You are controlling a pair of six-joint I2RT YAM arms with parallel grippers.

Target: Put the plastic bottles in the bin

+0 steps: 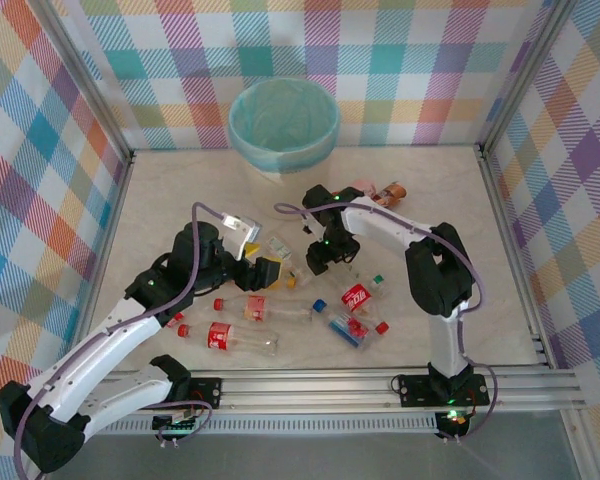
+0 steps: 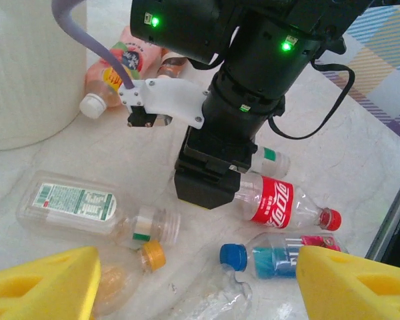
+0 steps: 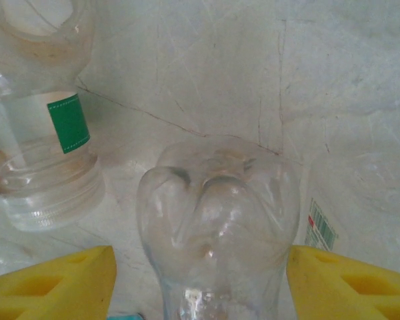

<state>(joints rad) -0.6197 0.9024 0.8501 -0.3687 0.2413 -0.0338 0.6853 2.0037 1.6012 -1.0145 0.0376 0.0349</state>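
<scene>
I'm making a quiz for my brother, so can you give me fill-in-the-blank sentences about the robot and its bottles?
1. The left gripper has ___ fingers.
2. A clear bottle sits between the fingers of the ___ gripper.
3. The red-labelled bottle has a ___ cap.
4. The blue-labelled bottle's cap is ___.
Missing words: yellow, right, red, blue.

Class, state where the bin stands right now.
In the top view the bin stands far back, slightly left of centre, before the checked back wall.
</scene>
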